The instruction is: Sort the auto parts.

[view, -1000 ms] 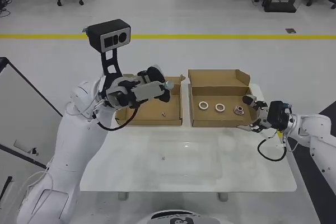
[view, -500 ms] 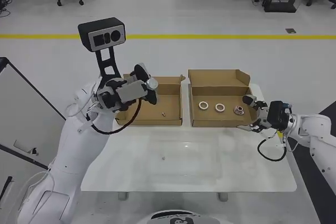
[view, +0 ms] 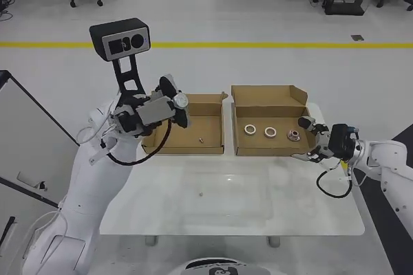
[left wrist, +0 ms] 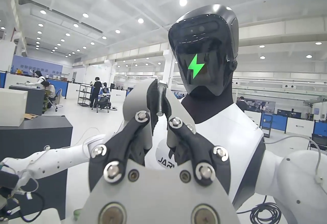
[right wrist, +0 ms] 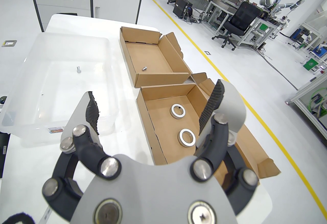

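My left gripper (left wrist: 159, 87) is shut on a threaded bolt (left wrist: 159, 101) and points up at the robot's head. In the top view the left gripper (view: 175, 102) hangs raised over the back left part of the left cardboard box (view: 217, 137), whose one small bolt (view: 201, 141) lies near the front. The right cardboard box (view: 238, 141) holds two metal rings (view: 249, 128) (view: 270, 131) and a darker part (view: 294, 135). My right gripper (view: 304, 139) stands open and empty just outside that box's right wall. In the right wrist view the right gripper (right wrist: 154, 92) faces the rings (right wrist: 178, 110) (right wrist: 187, 137).
A clear plastic bin (view: 261, 206) sits on the white table (view: 330, 220) in front of the boxes, with one small bolt (view: 200, 194) inside, also seen as the bolt (right wrist: 78, 69) in the right wrist view. The right box's lid flap stands open at the back.
The left arm has swung left and back with the bolt, away from the box's middle, its gripper turning upward. The right arm has kept still.
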